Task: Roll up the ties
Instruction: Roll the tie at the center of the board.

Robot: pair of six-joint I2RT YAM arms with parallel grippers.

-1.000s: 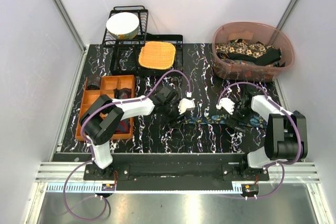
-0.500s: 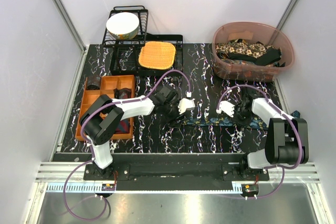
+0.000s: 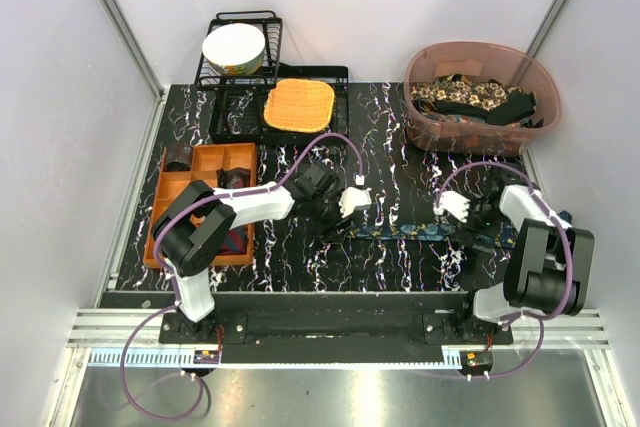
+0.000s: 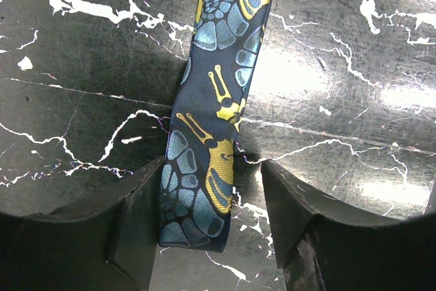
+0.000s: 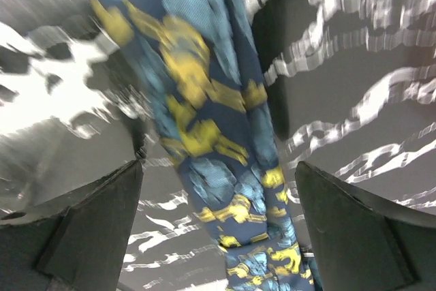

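Black marble-patterned table point(image 3: 380, 137) carries everything, and its open near strip seems to be the work area, since it gives a tie room to lie at full length. At the far right stands a pinkish plastic tub point(image 3: 420, 127) heaped with unrolled ties point(image 3: 470, 97), well apart from both arms; I judge it to be the stock waiting its turn.

One dark blue tie point(image 3: 410, 232) with a teal and yellow print lies flat on the table near the front edge. Its long axis runs left to right, parallel to that edge. One cut end points left and sits under the left arm's claw. The other end runs off under the right arm, where I cannot make it out. Laid straight like this, it looks ready to be rolled from the left end.

The left gripper point(image 4: 214, 230) hangs over that end with its jaws partly open, one on each side of the fabric. The left finger point(image 4: 136, 236) is at the tie's edge and nothing is clamped. The right gripper point(image 5: 225, 236) straddles the tie further along, its jaws spread wide and holding nothing; its wrist view is blurred. It is probably placed there to keep the strip straight
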